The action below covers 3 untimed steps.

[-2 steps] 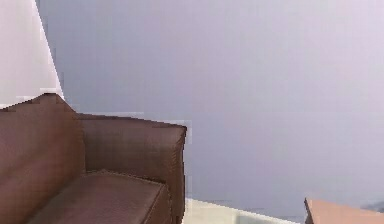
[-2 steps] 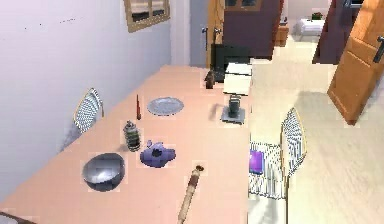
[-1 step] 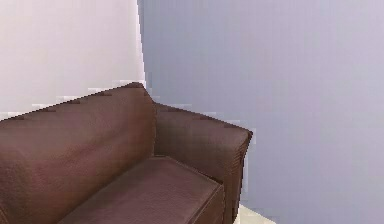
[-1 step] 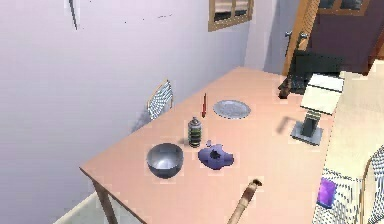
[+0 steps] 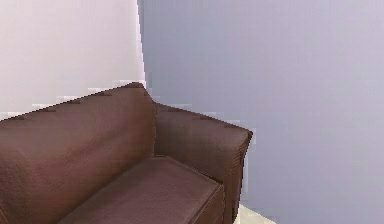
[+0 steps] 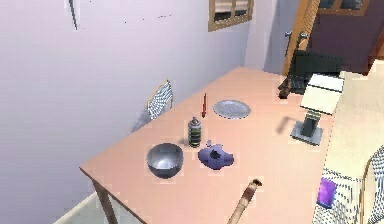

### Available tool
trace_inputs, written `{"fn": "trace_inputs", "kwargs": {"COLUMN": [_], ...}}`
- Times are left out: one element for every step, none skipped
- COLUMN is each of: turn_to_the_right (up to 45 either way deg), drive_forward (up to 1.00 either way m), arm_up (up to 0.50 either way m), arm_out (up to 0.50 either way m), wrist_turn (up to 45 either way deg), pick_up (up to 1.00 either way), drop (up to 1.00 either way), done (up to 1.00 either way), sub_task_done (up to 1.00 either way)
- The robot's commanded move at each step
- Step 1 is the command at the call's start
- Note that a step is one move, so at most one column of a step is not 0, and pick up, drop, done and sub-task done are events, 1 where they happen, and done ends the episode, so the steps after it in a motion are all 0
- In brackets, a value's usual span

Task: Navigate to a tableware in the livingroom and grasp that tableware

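Best to square the base to the grey bowl (image 6: 165, 158) by the tabletop's (image 6: 262, 135) near left corner before reaching, though I cannot tell the claw's state.

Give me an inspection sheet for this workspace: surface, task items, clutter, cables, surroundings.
surface: pink-brown table with small items spread over it.
job's things: grey bowl near the table's corner; grey plate farther along.
clutter: small shaker, thin red stick, blue crumpled thing, white box on a stand, long brown object at the table's edge.
cables: nothing seen.
surroundings: brown sofa in a wall corner; chair beside the table; window frame.
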Motion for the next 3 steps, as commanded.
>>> {"fn": "trace_inputs", "kwargs": {"turn_to_the_right": [0.0, 0.0, 0.0], "drive_forward": [0.0, 0.0, 0.0], "arm_up": [0.36, 0.0, 0.0], "arm_out": [0.0, 0.3, 0.0], "wrist_turn": [0.0, 0.0, 45.0], "pick_up": [0.0, 0.0, 0.0], "drop": [0.0, 0.0, 0.0], "done": [0.0, 0.0, 0.0], "sub_task_done": [0.0, 0.0, 0.0]}}
